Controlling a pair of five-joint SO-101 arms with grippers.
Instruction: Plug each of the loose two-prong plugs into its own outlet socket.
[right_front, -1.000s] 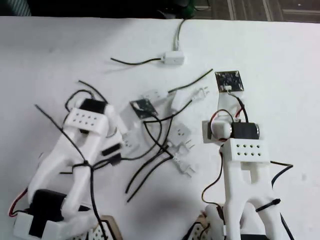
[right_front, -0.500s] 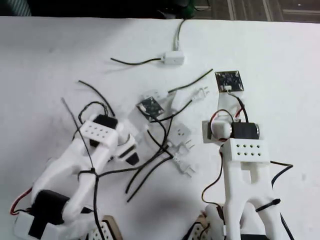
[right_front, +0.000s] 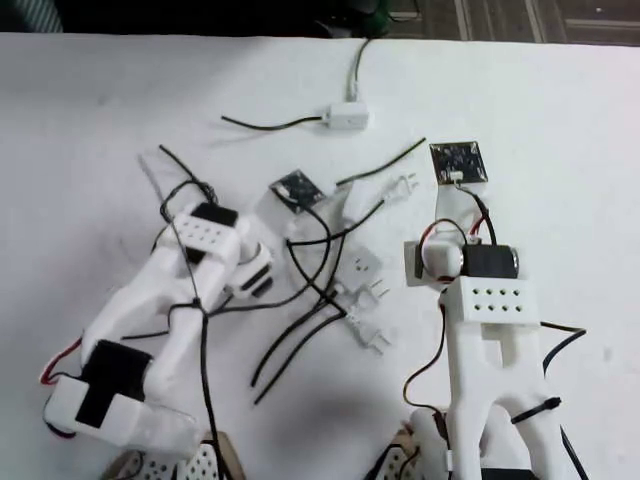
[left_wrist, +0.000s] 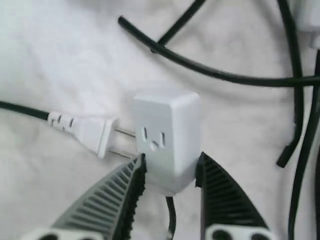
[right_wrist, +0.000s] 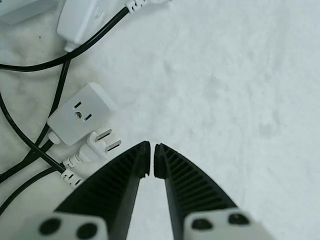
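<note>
Your left gripper (left_wrist: 170, 162) clamped the white outlet socket (left_wrist: 167, 120), with a two-prong plug's (left_wrist: 90, 134) prongs by its side edge. Your right gripper (right_wrist: 152, 160) sat nearly closed and empty.

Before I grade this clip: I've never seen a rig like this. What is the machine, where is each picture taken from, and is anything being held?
These are two small white robot arms side by side at a white table, each ending in a two-fingered gripper. The high view comes from a fixed camera looking down. In it the left arm leans over a tangle of black cables, and the right arm stands beside it.

The other two pictures come from cameras on the wrists, looking along the fingers. In the left wrist view, the left gripper is closed on a white outlet socket. A two-prong plug lies with its prongs by the socket's side edge, not pushed home. In the right wrist view, the right gripper is shut and holds nothing, near a second socket and second plug.
</note>
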